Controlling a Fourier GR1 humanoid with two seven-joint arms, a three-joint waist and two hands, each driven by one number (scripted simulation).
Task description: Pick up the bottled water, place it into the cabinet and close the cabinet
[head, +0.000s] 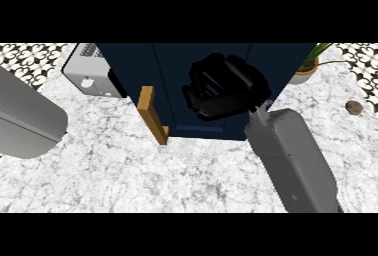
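The right hand (221,90) is hanging over the dark blue cabinet (177,75), fingers curling – around the water bottle or nothing, I cannot tell – while the dark blue door (152,116) is shut.

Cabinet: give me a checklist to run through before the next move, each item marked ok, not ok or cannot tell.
1. Right robot hand over the cabinet: ok, it sits above the dark blue top.
2. Bottle in the hand: cannot tell; the fingers are curled but no bottle shows.
3. Bottle inside the cabinet: cannot tell, the interior is hidden from above.
4. Door closed: ok, only its wooden handle sticks out from the front left.
5. Left robot hand: cannot tell, only the left forearm shows.
6. Toaster and plant apart from the right arm: ok.
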